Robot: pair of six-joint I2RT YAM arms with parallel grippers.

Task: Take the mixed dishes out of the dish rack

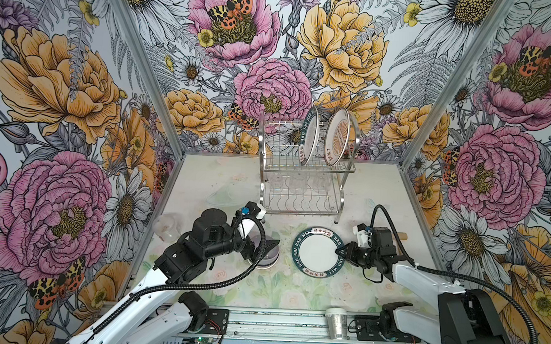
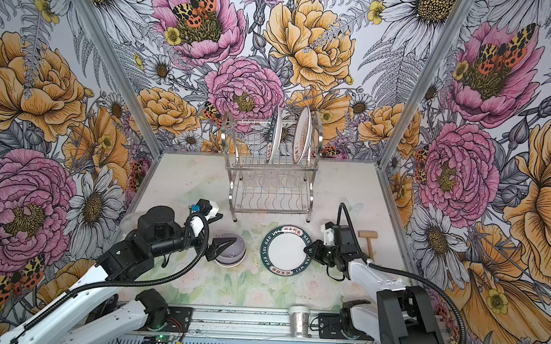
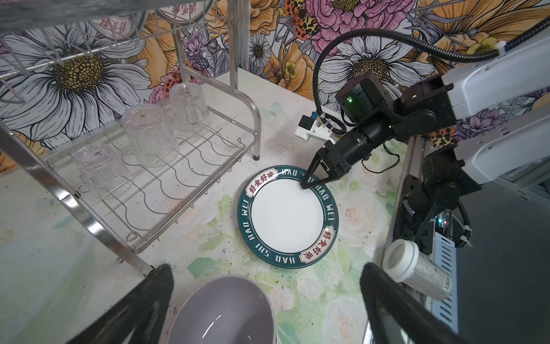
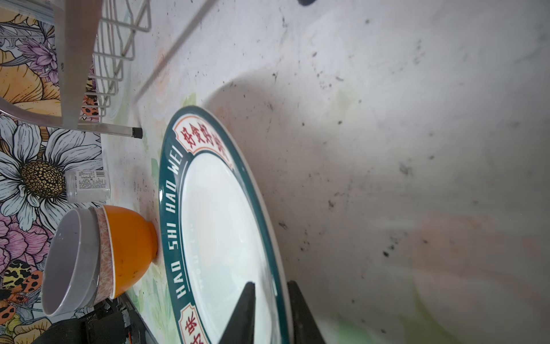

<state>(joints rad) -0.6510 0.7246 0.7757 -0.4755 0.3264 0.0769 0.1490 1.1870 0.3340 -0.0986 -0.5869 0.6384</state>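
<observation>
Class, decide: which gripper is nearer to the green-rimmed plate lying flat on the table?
Right. The right gripper is at the green-rimmed plate, fingers either side of its rim. The left gripper hangs open over the lavender bowl, apart from the plate.

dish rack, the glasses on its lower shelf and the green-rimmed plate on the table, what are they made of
The dish rack looks like polished metal wire and flat bar, with mirror-like glints. The glasses are clear, ribbed and see-through; glass or plastic, can't tell. The green-rimmed plate looks like glossy glazed ceramic or melamine; a thin bright streak crosses its white centre.
</observation>
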